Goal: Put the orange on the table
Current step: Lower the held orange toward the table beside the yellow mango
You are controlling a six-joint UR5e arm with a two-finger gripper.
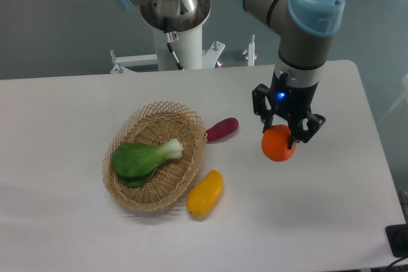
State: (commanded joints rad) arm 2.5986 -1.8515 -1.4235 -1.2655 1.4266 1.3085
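Note:
The orange [278,144] is a small round bright-orange fruit held between the black fingers of my gripper [282,133]. The gripper is shut on the orange and hangs over the right half of the white table [331,183], right of the basket. The orange hangs well above the tabletop. The gripper hides the top of the orange.
A woven wicker basket [127,189] with a green leafy vegetable [143,157] stands left of centre. A purple oblong vegetable [222,129] lies by the basket's right rim. A yellow-orange oblong fruit [205,193] lies in front of it. The arm's base [175,23] stands behind the table.

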